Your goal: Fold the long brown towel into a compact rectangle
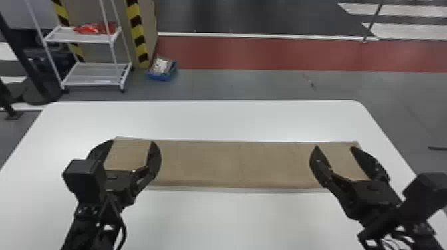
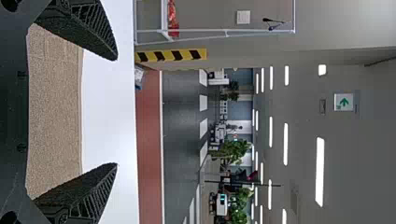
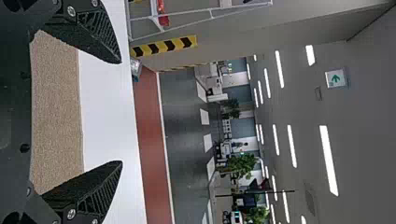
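At the left, behind the white worktop (image 1: 232, 219), stands a white two-tiered cart (image 1: 83, 39) with a red item (image 1: 94, 28) on its upper shelf. Before it, the left arm enters from the bottom edge; its hand (image 1: 132, 142) is open, the two curved black fingers spread apart over the left end of the brown towel (image 1: 232, 163). In the left wrist view, the cloth spans the space between the two fingers of this hand (image 2: 116, 111). Behind, a yellow-and-black striped edge (image 1: 135, 30) rises near a blue bin (image 1: 159, 78) on the grey floor.

Centre: the towel lies flat on the worktop as a long strip running from side to side, spread out lengthwise, with a paler band along its near edge. Beyond the worktop, a red band (image 1: 266, 53) crosses the floor.

Right: the second arm enters from the lower right corner. Its hand (image 1: 334, 148) is likewise open, fingers well apart, over the towel's right end; the right wrist view shows brown cloth between them. Neither hand touches the cloth. White floor stripes (image 1: 399, 10) mark the far right.
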